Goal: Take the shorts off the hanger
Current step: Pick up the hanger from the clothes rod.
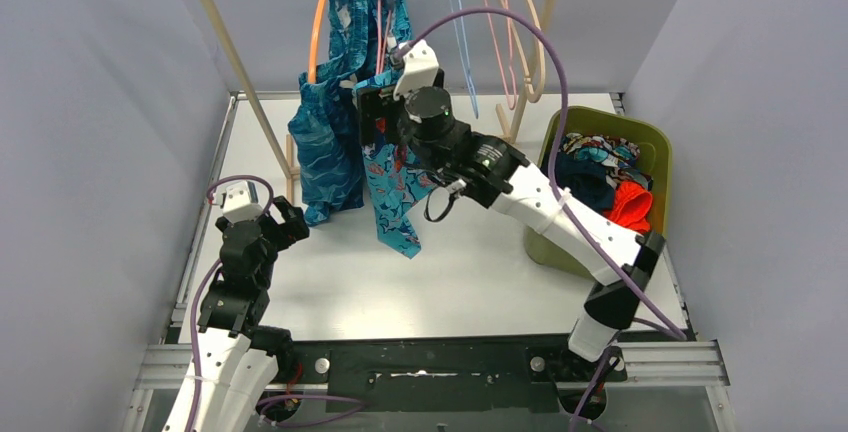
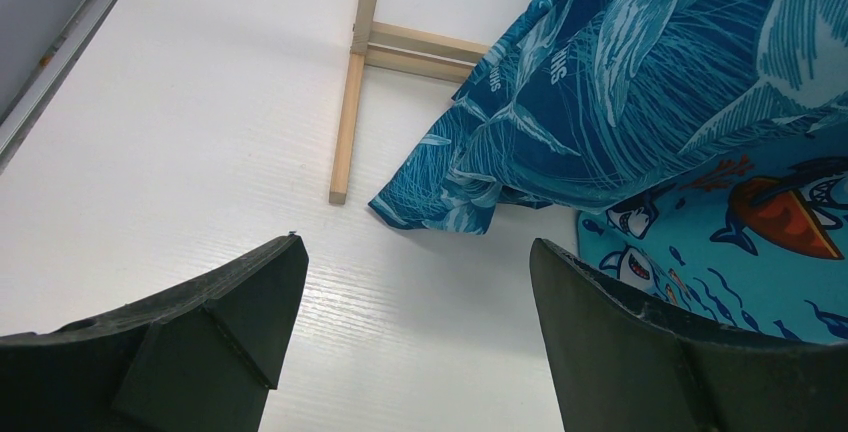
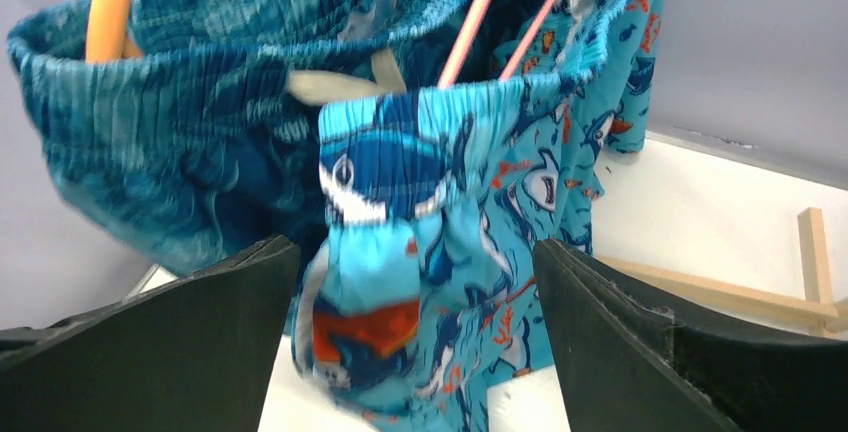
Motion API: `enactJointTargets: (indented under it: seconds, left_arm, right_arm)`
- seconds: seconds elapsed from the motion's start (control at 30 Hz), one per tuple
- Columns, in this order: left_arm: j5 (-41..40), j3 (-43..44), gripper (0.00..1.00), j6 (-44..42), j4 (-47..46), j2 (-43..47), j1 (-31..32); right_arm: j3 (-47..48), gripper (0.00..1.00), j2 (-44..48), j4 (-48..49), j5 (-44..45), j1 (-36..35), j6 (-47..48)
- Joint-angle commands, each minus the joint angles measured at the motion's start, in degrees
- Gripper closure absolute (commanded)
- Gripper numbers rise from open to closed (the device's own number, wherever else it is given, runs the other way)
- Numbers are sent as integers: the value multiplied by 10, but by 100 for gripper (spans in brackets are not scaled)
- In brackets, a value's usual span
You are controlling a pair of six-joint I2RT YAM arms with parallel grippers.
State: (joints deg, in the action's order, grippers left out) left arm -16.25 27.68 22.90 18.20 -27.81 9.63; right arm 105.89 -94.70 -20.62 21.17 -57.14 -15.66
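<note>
White table [image 1: 480,272]: left pincer [image 2: 417,244] open; right pincer [image 3: 415,244] open, facing cartoon-print shorts [image 3: 400,172] (jaws unclear overhead).

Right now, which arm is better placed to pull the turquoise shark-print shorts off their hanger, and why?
Right. The right gripper, open, is held high, directly facing the waistband of the turquoise shark-print fabric shorts. The left gripper, also open, hangs low over the white table, far below that waistband.
</note>
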Motion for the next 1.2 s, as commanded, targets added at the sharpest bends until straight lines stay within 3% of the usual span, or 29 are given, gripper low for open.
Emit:
enactJointTargets:
  seconds: [0.0, 0.17, 0.33, 0.47, 0.63, 0.77, 0.87, 0.93, 1.0, 1.17]
  left_arm:
    - [2, 8, 17, -1, -26, 3, -4]
    - [0, 9, 17, -2, -25, 3, -4]
    - [3, 9, 17, -2, -25, 3, -4]
    - [4, 9, 17, -2, -26, 1, -5]
    - [4, 9, 17, -2, -26, 0, -5]
    - [5, 9, 17, -2, -25, -1, -5]
    - [6, 9, 17, -2, -26, 0, -5]
    - [6, 8, 17, -2, -26, 0, -5]
    - [7, 8, 17, -2, -27, 1, -5]
    - [10, 8, 17, -3, -28, 0, -6]
  right_arm:
    - [111, 10, -52, -37, -26, 12, -5]
    - [244, 12, -139, -97, 15, 15, -4]
    - [260, 18, -155, -102, 106, 16, 0]
    - [249, 26, -151, -102, 121, 19, 10]
    - [245, 50, -152, -103, 121, 25, 12]
    - [245, 54, -151, -95, 124, 32, 15]
    - [202, 80, -118, -34, 138, 21, 38]
    - [96, 97, -66, 67, 142, 13, 82]
    - [64, 100, -39, 103, 138, 17, 91]
    - [89, 100, -42, 83, 156, 24, 120]
